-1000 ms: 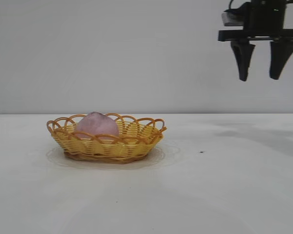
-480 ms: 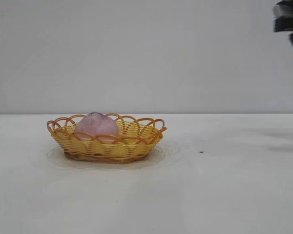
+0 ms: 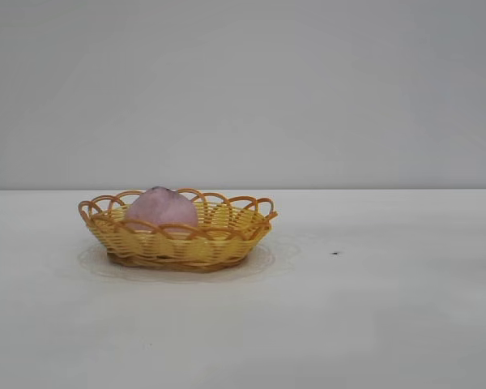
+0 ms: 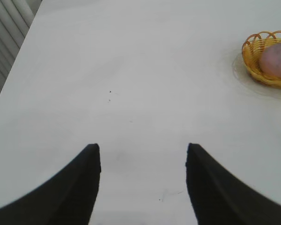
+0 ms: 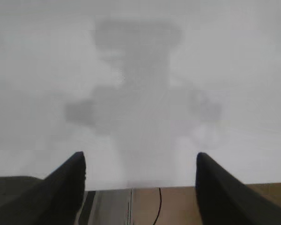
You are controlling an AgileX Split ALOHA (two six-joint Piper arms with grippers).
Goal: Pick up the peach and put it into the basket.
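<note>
From where I sit, the one change is my right arm. A second ago its gripper hangs at about one o'clock in the exterior view, fingers spread and empty; half a second ago only a dark corner of it shows at the edge near two o'clock; now it is gone from that view altogether. Its own wrist camera shows the right gripper (image 5: 139,171) with fingers wide apart over the bare white table (image 5: 140,70), its shadow cast there.
</note>
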